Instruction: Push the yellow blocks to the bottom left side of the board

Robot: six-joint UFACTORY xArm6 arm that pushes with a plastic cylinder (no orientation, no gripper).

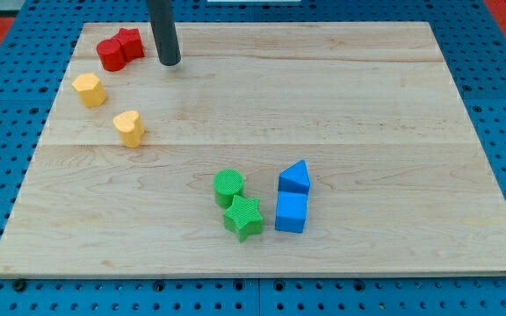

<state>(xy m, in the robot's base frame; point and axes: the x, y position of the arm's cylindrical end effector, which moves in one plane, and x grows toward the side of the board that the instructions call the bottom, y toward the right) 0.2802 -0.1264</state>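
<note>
Two yellow blocks lie at the view's left: a yellow hexagon-like block (89, 89) near the left edge and a yellow heart-shaped block (130, 128) lower and to its right. My tip (169, 62) stands at the view's top, up and to the right of both yellow blocks, touching neither. It is just right of two red blocks (119, 49) that sit pressed together at the top left.
A green cylinder (228, 186) and a green star (243, 217) sit together at the lower middle. Right of them are a blue triangular block (294, 177) and a blue cube (291, 213). The wooden board (367, 105) lies on a blue pegboard.
</note>
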